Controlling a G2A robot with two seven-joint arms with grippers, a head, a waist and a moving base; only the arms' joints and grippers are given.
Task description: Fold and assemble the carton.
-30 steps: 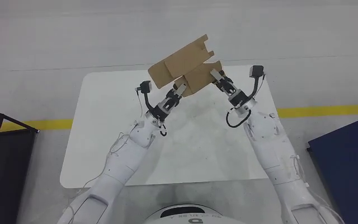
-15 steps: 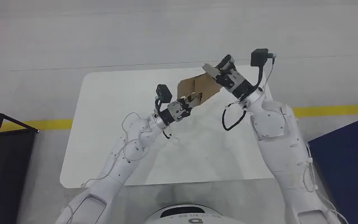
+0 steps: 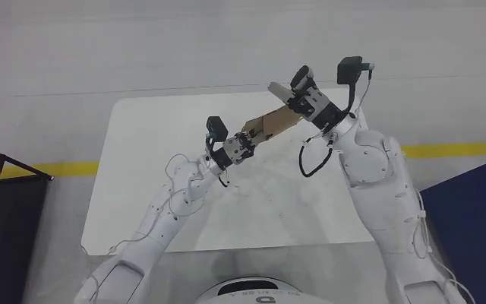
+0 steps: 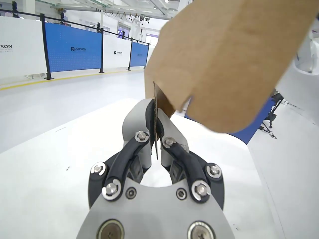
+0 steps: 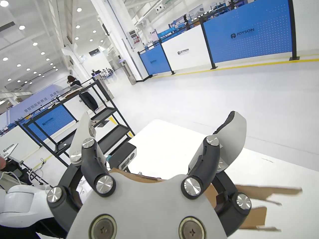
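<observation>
Aloft, carton (image 3: pixel 269 120) clamped edgewise in left hand (image 4: pixel 155 115); right hand (image 5: pixel 159 118) splayed by other end

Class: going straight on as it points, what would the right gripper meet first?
The way ahead of the right gripper looks free: beyond the table edge, only floor, though depth is unclear.

The carton (image 3: pixel 269 121) hangs above the table's (image 3: pixel 137 167) far half, between the arms. The left gripper (image 3: pixel 248 138) is at its near-left end, the right gripper (image 3: pixel 290 85) over its far-right end.
</observation>
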